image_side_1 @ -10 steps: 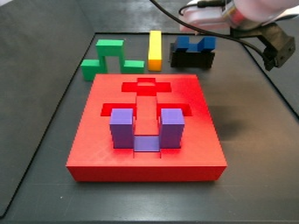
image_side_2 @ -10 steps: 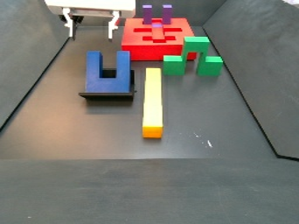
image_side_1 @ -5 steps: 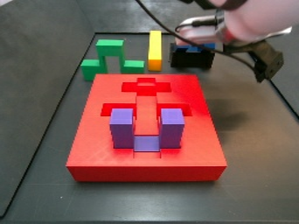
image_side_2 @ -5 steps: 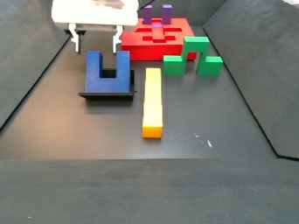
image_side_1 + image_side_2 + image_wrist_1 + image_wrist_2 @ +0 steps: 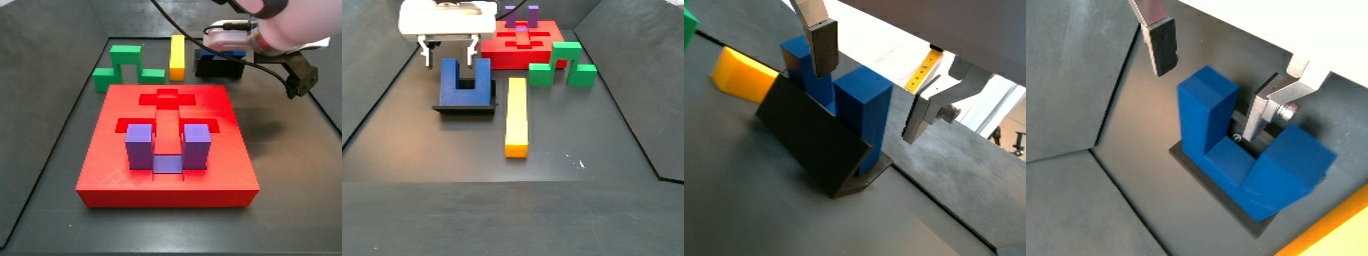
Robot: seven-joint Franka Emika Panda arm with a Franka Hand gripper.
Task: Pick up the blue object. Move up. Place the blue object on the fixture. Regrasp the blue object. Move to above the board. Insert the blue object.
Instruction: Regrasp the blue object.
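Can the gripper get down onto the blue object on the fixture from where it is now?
Probably yes: the gripper is open right over the blue object on the fixture, with nothing between them.

blue object (image 5: pixel 465 78) on fixture (image 5: pixel 464 104) (prongs up), gripper (image 5: pixel 448 52) above

no readable text, labels or numbers anywhere

Gripper (image 5: pixel 448 52) astride blue object (image 5: pixel 465 82), unobstructed
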